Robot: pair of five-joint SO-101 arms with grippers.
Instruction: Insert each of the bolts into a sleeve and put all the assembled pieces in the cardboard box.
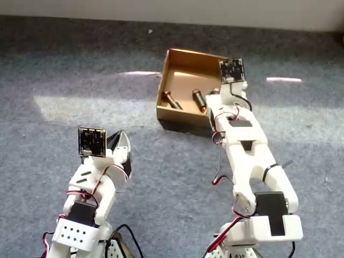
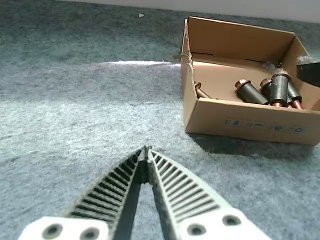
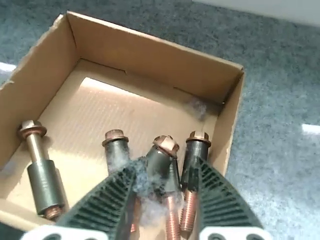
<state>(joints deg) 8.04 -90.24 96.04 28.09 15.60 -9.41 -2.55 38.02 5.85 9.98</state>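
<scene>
A shallow open brown cardboard box [image 1: 163, 86] sits on the grey carpet-covered table [image 1: 75, 59], toward the far side and slightly right of centre. Inside it lie five assembled pieces, each a copper-coloured hex-head bolt pushed through a dark grey metal sleeve.

The leftmost piece [image 3: 42, 172] lies alone near the box's left wall. The second piece [image 3: 116, 150] lies a little apart to its right. The third piece, fourth piece and fifth piece [image 3: 196, 150] lie close together near the right wall [image 3: 232, 115], all with their heads toward the far wall.

The right arm's end effector [image 3: 166, 172] hangs over the near right part of the box with its black ribbed fingers [image 3: 107, 202] spread. The third piece sits between them, leaning head-up. A tuft of grey fluff [image 3: 145, 182] clings where the left finger meets the sleeve; I cannot tell whether either finger presses on the piece.

The left arm's end effector [image 2: 145, 151] is over bare carpet at near left, well apart from the box, with its fingertips pressed together on nothing.
</scene>
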